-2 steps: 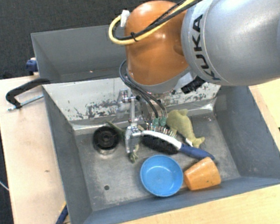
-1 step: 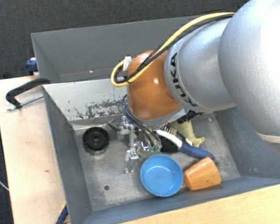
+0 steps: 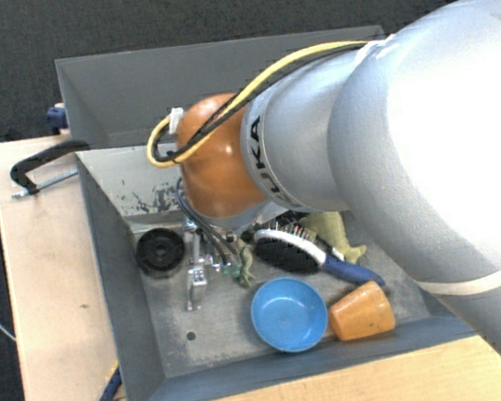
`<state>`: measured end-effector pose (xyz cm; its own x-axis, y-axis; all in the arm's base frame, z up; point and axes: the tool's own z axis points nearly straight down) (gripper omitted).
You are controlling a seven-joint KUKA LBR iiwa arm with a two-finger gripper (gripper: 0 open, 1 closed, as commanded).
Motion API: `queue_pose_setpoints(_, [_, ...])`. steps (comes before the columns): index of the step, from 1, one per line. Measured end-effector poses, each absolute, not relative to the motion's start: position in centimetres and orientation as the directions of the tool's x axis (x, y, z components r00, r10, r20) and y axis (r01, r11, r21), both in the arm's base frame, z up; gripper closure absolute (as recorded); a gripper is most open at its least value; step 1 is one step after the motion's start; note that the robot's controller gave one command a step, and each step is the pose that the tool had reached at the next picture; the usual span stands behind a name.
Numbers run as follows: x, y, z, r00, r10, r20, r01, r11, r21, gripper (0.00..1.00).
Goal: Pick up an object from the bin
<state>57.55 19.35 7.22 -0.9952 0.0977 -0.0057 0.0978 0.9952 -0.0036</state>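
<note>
We see the silver arm first; it comes in well above and to the right of the blue bowl and covers much of the grey bin. At its wrist sits a rounded orange cover, up and a little left of the bowl, with a yellow cable looping over it.

The blue bowl itself lies open side up near the front wall. Just above the bowl lies a black brush with a blue handle that slants down to the bowl's right. Touching the bowl's right rim, or very nearly, is an orange cup-shaped piece lying on its side. Above and to the right of the bowl, beyond the brush, a pale yellow thing shows under the arm. A black round piece lies up and to the left of the bowl.

The gripper hangs below the orange cover, above and left of the bowl, low over the bin floor between the black round piece and the brush. We cannot tell how far it is open or whether it has hold of anything.
</note>
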Motion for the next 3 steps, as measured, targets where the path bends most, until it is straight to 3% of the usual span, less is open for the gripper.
queue_pose_setpoints(1, [60.4, 22.2, 8.2, -0.946, 0.323, -0.008, 0.323, 0.946, 0.004, 0.00])
queue_pose_setpoints(2, [60.4, 21.8, 8.1, -0.946, 0.325, -0.009, 0.325, 0.946, -0.002, 1.00])
queue_pose_setpoints(3, [59.4, 20.9, 21.1, -0.987, 0.157, -0.012, 0.157, 0.988, 0.006, 1.00])
